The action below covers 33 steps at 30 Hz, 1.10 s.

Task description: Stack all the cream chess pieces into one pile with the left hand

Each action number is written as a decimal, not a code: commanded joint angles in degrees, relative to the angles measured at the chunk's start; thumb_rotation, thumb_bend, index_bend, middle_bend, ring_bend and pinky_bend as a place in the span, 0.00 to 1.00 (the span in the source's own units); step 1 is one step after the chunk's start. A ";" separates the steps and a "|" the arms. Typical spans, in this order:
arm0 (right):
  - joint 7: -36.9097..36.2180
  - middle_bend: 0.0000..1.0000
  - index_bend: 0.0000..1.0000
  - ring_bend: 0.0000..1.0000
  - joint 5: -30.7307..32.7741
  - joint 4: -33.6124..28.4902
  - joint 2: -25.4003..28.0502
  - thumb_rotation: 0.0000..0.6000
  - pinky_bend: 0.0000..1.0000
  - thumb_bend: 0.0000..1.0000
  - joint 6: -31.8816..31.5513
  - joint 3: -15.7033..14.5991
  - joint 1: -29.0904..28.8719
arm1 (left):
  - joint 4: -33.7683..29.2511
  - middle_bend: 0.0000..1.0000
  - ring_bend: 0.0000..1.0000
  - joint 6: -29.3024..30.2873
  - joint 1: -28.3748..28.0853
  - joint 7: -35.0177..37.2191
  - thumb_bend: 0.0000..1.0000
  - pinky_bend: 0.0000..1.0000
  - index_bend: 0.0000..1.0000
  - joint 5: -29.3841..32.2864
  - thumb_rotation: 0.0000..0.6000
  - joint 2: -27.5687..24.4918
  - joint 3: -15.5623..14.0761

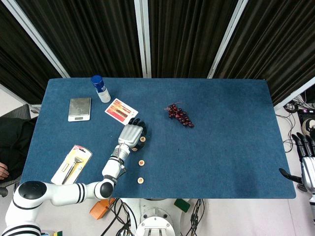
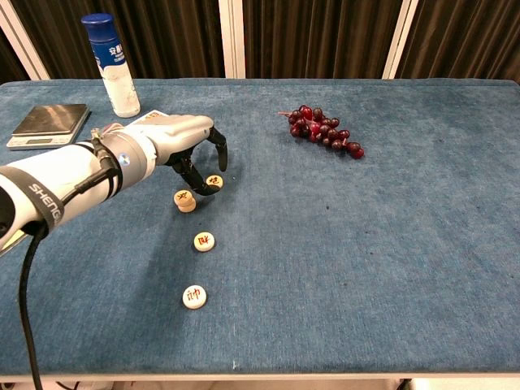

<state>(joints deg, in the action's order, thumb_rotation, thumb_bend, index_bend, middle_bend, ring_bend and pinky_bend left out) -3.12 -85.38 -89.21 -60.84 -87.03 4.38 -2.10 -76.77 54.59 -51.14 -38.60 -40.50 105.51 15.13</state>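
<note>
I count 4 spots w/ cream chess pieces on the worktop (image 2: pixel 406 268): one by the fingers (image 2: pixel 214 181), a thicker one (image 2: pixel 185 200) that looks like 2 stacked (can't tell for sure), a single (image 2: pixel 204 241) nearer me, another single (image 2: pixel 194 296) nearest the front edge. So 4, maybe 5 pcs. Also 1 grape bunch (image 2: pixel 323 130), 1 blue-capped bottle (image 2: pixel 111 65), 1 scale (image 2: pixel 47 123), 1 card (image 1: pixel 121 110), 1 packaged tool (image 1: pixel 72 166). 2 hands: left hand (image 2: pixel 183 138), right hand (image 1: pixel 308 164).
</note>
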 commanded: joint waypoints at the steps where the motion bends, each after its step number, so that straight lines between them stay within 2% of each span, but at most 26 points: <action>1: -0.11 0.10 0.00 0.00 0.02 0.14 -0.01 1.00 0.04 0.17 0.11 0.02 -0.07 | 0.27 0.16 0.06 0.18 -0.06 0.08 0.29 0.02 0.43 0.28 1.00 0.12 -0.28; 17: -0.65 0.10 0.00 0.00 0.07 0.60 -0.07 1.00 0.04 0.17 -0.15 0.05 0.16 | 1.83 0.17 0.06 0.21 -0.49 2.67 0.37 0.02 0.52 -0.82 1.00 0.78 -0.85; 25: -0.53 0.10 0.00 0.00 -0.17 0.55 -0.14 1.00 0.04 0.17 0.02 0.10 -0.08 | -6.41 0.17 0.06 4.59 1.73 5.18 0.36 0.02 0.52 -6.09 1.00 -3.71 -1.29; 33: -0.21 0.10 0.00 0.00 -0.55 0.31 -0.14 1.00 0.04 0.17 0.37 0.09 -0.49 | -13.59 0.17 0.05 7.28 4.96 5.44 0.35 0.02 0.52 -9.32 1.00 -8.64 -4.94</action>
<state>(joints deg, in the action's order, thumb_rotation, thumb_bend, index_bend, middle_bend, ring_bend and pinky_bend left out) -3.35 -85.92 -88.88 -60.99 -86.67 4.48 -2.57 -89.42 61.24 -47.00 -33.27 -49.15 97.66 11.14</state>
